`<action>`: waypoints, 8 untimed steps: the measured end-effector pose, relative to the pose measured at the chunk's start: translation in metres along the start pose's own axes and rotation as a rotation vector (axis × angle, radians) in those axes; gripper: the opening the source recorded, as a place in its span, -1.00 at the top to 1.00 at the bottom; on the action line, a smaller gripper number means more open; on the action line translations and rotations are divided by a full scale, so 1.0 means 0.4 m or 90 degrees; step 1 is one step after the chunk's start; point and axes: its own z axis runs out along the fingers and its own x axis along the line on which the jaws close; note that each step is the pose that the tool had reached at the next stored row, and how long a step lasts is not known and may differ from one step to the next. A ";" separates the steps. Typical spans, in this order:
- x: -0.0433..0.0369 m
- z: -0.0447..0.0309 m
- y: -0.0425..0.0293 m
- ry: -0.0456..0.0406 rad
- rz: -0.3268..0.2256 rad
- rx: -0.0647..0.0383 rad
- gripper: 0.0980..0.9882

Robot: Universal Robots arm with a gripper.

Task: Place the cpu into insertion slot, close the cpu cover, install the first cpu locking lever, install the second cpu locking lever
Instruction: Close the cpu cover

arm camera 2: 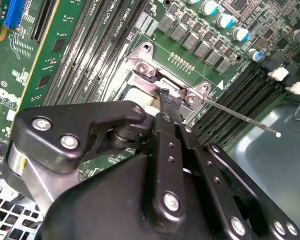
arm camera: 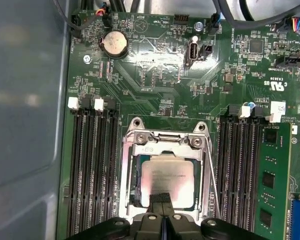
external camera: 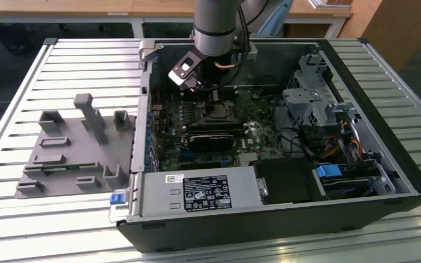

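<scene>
End effector closed: the black fingertips are pressed together with nothing between them. In the exterior view it hangs from the arm at upper centre of the frame, inside the open computer case, right over the socket area.

cpu is seated in the insertion slot, silvery top facing up; a dark strip of socket shows beside the chip. cpu cover lies flat over it, its cut-out framing the chip.

In the second wrist view the fingertips sit at the cover's edge and look to be touching it.

One locking lever, a thin wire rod, juts from the socket corner out over the memory slots, its free end clear of the socket.

The case sits on a slatted desk; a grey fixture is on the exterior view's left, beside the case.
</scene>
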 end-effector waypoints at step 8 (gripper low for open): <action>0.002 0.009 0.018 -0.0040 0.000 0.000 0.98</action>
